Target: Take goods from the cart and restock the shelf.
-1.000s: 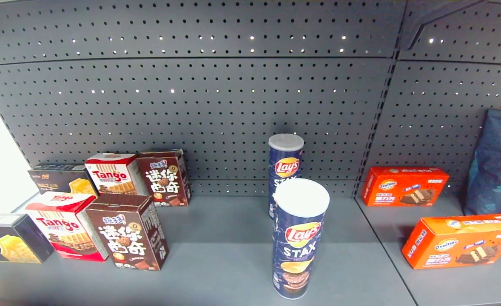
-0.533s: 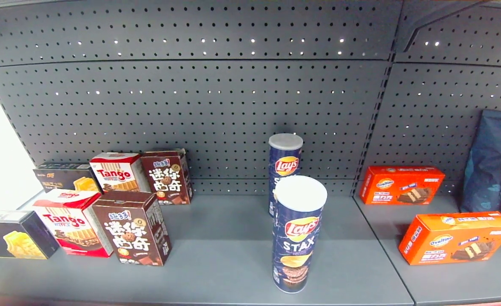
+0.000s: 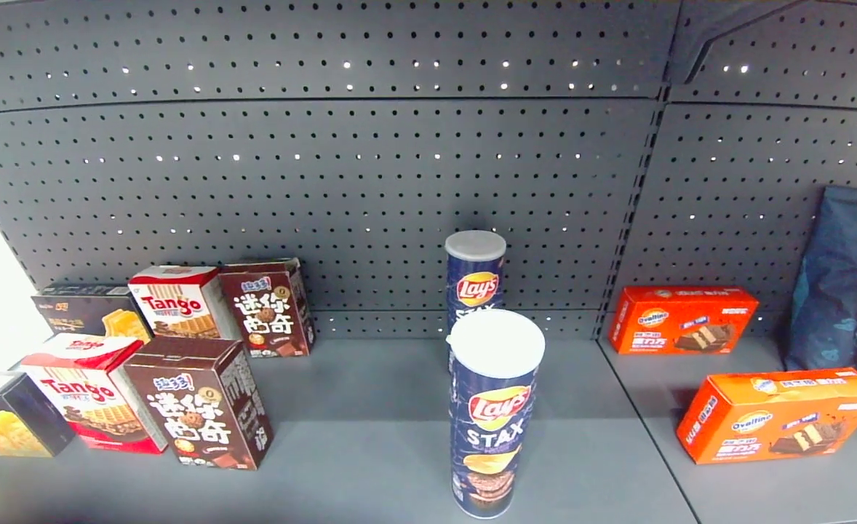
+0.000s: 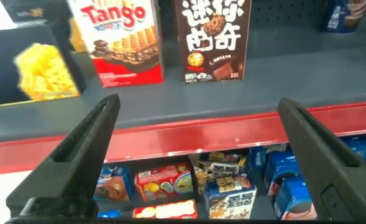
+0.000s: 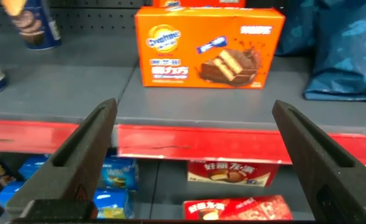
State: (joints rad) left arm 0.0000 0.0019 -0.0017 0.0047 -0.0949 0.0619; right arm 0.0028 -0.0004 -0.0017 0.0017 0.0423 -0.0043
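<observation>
A cylindrical chip can [image 3: 496,415] — flat plastic lid — stands on the matte grey metal shelf [image 3: 370,451], near a rectangular cardboard box [image 3: 203,407]. Left claw [image 4: 198,106] and right claw [image 5: 194,107] gape apart.

The head camera and both claws have moved a little. The near chip can [image 3: 496,415] and the brown box [image 3: 199,400] both appear slightly more to the left.

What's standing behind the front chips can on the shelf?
A second, matching chips can stands behind the front can, before the pegboard wall. Its lower part is covered.
</observation>
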